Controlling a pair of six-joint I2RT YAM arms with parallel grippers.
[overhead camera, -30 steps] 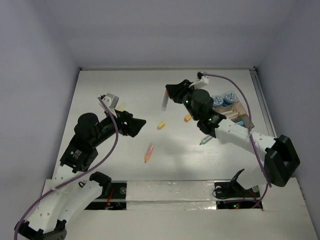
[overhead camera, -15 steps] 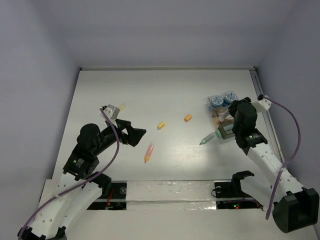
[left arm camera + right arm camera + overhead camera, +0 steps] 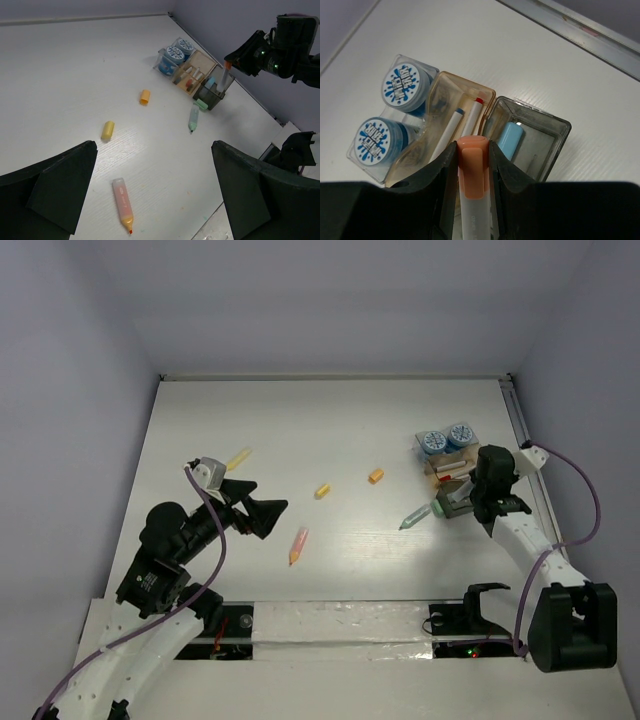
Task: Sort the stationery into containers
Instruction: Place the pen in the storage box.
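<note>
While the right hand (image 3: 471,169) clenches the orange-capped pen (image 3: 472,150) near its cap, above the tan tray (image 3: 488,94) and grey tray (image 3: 561,125), the pen looks light, stiff and slick, so a mid-barrel hold suits best. The left hand (image 3: 152,150) hangs released over the counter (image 3: 75,75), by the pink marker (image 3: 122,197).

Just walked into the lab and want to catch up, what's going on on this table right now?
Two robot arms are sorting stationery into trays. The right gripper holds an orange-capped pen upright just above the trays, which already hold two pens, a blue piece and two pots. The left gripper is open, over the table near a highlighter. A green pen and two stubs also lie loose.
</note>
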